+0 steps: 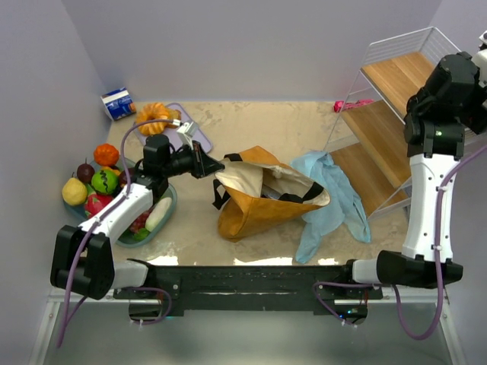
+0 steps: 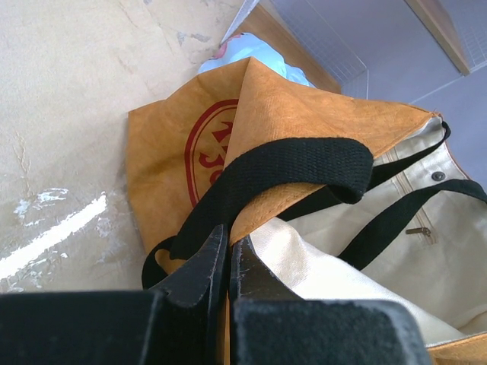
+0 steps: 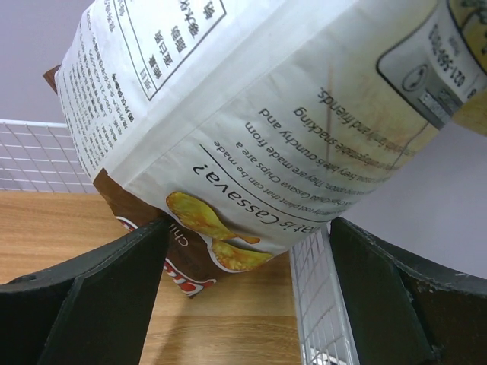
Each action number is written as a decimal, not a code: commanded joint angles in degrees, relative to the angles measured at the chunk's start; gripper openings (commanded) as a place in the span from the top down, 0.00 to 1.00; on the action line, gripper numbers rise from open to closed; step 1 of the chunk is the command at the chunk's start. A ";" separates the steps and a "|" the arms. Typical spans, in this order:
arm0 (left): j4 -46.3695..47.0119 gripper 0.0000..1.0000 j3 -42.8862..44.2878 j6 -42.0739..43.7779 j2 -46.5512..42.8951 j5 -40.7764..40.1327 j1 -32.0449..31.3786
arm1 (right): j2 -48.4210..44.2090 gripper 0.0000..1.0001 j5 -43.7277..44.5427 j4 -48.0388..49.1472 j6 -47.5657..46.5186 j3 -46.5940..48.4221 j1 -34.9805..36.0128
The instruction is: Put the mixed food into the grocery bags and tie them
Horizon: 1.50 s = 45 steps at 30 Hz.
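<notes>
left claw point(image 2: 228, 255): pinched narrow on the tote point(image 2: 304, 114) rim, beside a black handle point(image 2: 289, 171)
right claw point(image 3: 247, 224): spread wide, around the chips packet point(image 3: 251, 99), firm grip or not can't be told, above the wooden shelf point(image 3: 76, 228)

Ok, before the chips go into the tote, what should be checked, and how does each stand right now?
1. Left gripper clamped on the tote rim: ok.
2. Tote mouth held open, cream lining showing: ok.
3. Chips packet between the right gripper's fingers: ok; firm grip: cannot tell.
4. Right gripper over the tote: not ok, it is up by the wooden shelf.
5. Blue plastic bag off the tote mouth: ok, it lies beside.
</notes>
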 commanded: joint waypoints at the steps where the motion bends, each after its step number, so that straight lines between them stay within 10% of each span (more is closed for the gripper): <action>1: 2.15 1.00 -0.40 0.04 0.84 0.83 0.46 | 1.96 0.10 -2.23 5.36 -4.13 2.10 -1.30; 9: 1.98 1.00 -0.49 0.13 1.28 0.65 0.46 | 3.19 0.21 -5.57 9.49 -5.98 2.19 -2.27; 24: 1.98 1.00 -0.14 0.13 1.28 0.83 0.46 | -0.85 1.00 -15.31 8.18 -6.16 0.17 -2.18; 33: 2.06 1.00 0.03 0.21 0.93 1.27 0.46 | -1.82 1.00 -20.43 8.00 -9.40 2.02 2.81; 45: 1.72 1.00 4.07 1.80 -0.56 0.74 0.46 | 2.93 1.00 -20.39 3.88 -15.13 6.86 38.31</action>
